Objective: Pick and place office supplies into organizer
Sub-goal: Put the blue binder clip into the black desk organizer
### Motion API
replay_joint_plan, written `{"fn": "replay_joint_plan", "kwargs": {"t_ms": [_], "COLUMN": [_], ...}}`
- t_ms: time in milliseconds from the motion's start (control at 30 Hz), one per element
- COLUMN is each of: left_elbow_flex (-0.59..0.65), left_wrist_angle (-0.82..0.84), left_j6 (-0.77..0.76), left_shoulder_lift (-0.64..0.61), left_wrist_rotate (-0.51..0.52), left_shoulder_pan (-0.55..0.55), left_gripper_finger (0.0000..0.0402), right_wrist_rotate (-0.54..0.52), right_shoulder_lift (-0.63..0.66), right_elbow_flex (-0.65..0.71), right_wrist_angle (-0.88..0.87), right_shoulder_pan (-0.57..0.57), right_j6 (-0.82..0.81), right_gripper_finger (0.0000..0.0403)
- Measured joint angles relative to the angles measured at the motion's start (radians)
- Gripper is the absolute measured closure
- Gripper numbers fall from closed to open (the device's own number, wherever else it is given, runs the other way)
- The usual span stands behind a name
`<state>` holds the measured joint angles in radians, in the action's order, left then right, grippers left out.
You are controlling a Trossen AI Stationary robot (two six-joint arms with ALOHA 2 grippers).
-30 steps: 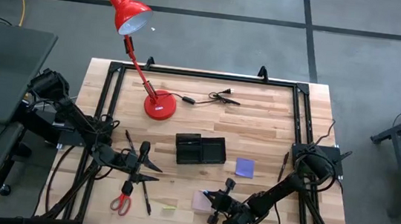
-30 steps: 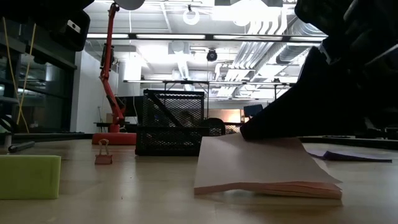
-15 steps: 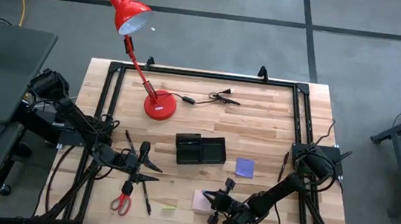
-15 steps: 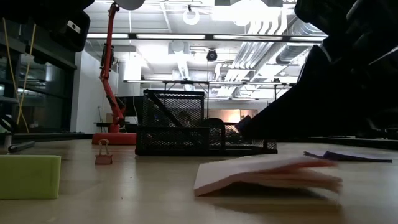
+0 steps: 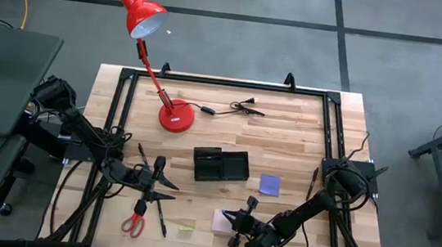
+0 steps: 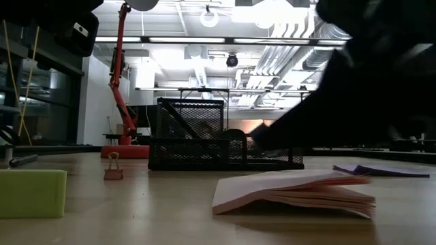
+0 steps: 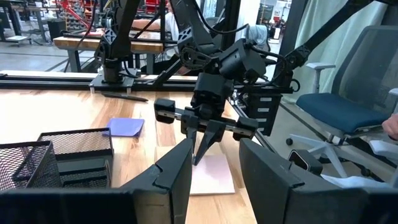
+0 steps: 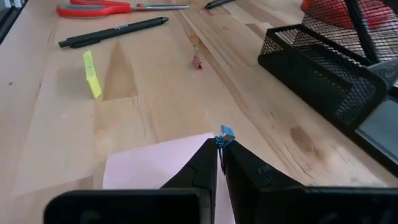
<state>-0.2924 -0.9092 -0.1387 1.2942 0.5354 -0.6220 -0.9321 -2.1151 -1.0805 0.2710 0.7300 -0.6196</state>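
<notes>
Pink pad (image 5: pixel 221 220) under shut right tool (image 5: pixel 231 218), bare wood toward organizer (image 5: pixel 221 165); left tool (image 5: pixel 166 188) parted.

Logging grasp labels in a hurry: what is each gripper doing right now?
Left gripper: open, holding nothing.
Right gripper: shut, tips over the pink pad, not holding it.

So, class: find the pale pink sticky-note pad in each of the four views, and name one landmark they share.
High view: pale pink pad, front edge, by the right gripper.
Low view: front right.
Left wrist view: centre.
Right wrist view: under the gripper.
Shared landmark: black mesh organizer.
</notes>
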Motion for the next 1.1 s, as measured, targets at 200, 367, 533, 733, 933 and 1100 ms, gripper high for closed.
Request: {"fn": "replay_joint_plan", "kwargs": {"t_ms": [200, 367, 533, 733, 933, 1100], "left_elbow_flex": [0.000, 0.000, 0.000, 0.000, 0.000, 0.000], "left_wrist_angle": [0.000, -0.001, -0.010, -0.007, -0.007, -0.007], "left_j6": [0.000, -0.018, -0.024, -0.024, -0.024, -0.024], "left_shoulder_lift": [0.000, 0.000, 0.000, 0.000, 0.000, 0.000], "left_wrist_rotate": [0.000, 0.000, 0.000, 0.000, 0.000, 0.000], "left_shoulder_pan": [0.000, 0.000, 0.000, 0.000, 0.000, 0.000], "left_gripper_finger": [0.0277, 0.0277, 0.0277, 0.0277, 0.0277, 0.0277], "right_wrist_rotate": [0.032, 0.073, 0.099, 0.149, 0.165, 0.158], "right_shoulder_lift": [0.000, 0.000, 0.000, 0.000, 0.000, 0.000], "right_elbow_flex": [0.000, 0.000, 0.000, 0.000, 0.000, -0.001], "right_wrist_angle": [0.098, 0.163, 0.188, 0.206, 0.266, 0.279], "right_shoulder_pan": [-0.054, -0.114, -0.177, -0.246, -0.285, -0.314], "right_j6": [0.084, 0.130, 0.128, 0.155, 0.207, 0.216], "right_gripper_finger": [0.0397, 0.0399, 0.0397, 0.0400, 0.0398, 0.0400]}}
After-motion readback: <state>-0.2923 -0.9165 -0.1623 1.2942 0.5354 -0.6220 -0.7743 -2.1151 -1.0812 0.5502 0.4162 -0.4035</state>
